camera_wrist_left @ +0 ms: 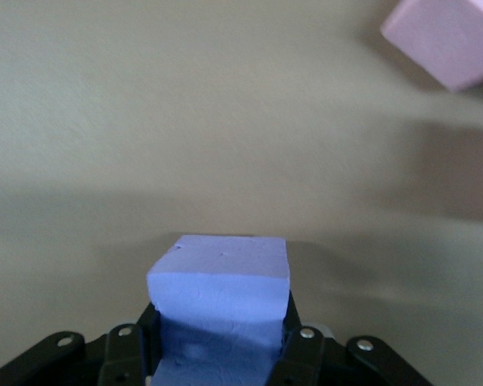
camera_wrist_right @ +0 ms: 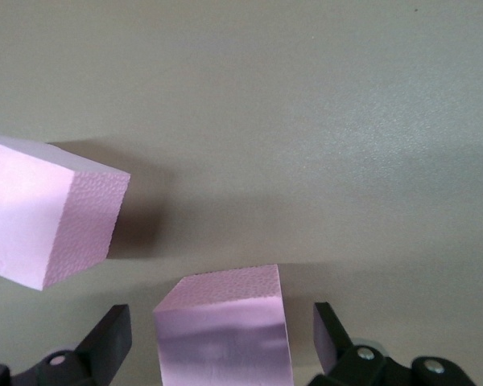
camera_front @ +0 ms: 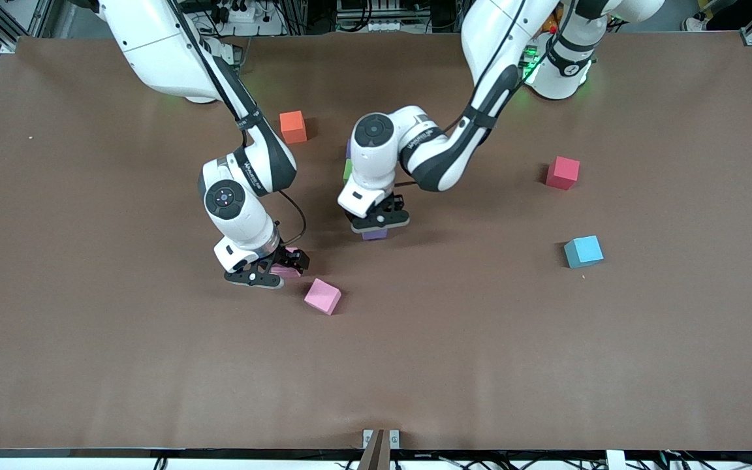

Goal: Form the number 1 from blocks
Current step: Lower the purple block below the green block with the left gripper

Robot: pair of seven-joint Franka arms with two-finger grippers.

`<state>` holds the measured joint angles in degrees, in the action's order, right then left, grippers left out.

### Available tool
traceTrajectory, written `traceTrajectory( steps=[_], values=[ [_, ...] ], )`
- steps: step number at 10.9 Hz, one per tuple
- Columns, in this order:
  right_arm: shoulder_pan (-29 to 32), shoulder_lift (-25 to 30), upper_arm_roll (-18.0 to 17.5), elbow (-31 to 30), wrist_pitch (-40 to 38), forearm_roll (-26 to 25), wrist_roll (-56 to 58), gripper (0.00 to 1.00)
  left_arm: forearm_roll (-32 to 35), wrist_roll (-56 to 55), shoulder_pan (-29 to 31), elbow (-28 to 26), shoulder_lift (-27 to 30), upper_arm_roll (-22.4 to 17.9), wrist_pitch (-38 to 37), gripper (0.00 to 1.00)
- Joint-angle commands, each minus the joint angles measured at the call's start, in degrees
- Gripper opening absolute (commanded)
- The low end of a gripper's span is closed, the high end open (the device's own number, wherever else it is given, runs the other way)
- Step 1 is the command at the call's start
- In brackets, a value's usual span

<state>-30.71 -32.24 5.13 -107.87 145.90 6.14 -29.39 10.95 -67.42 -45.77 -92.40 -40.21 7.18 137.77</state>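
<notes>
Left wrist view showed the left gripper (camera_wrist_left: 217, 354) clamped on a purple block (camera_wrist_left: 219, 293) at the table's (camera_front: 546, 359) middle. The right gripper (camera_wrist_right: 221, 342) stood wide around a pink block (camera_wrist_right: 224, 330), a second pink block (camera_front: 322, 296) lying just beside.

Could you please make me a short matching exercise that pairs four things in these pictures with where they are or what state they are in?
Things:
1. purple block
2. left claw
3. right claw
4. blue block

Places or states:
A. open around a pink block
B. lying alone toward the left arm's end of the table
C. shut on a block
D. gripped between two fingers

Pairs: 1-D, 2-C, 3-A, 4-B
</notes>
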Motion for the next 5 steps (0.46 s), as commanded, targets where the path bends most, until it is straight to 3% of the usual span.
traceTrajectory(
  steps=[1,5],
  values=[
    [0.56,-0.19,-0.47,-0.32,-0.09,0.81,2.75,0.95,1.44,-0.87,-3.71,1.25,-1.45,-0.94,-0.31,0.0],
    [0.04,-0.37,-0.47,-0.59,0.0,0.72,3.11,0.72,1.7,-0.52,-4.77,1.26,-1.8,-0.85,-2.86,0.0]
  ],
)
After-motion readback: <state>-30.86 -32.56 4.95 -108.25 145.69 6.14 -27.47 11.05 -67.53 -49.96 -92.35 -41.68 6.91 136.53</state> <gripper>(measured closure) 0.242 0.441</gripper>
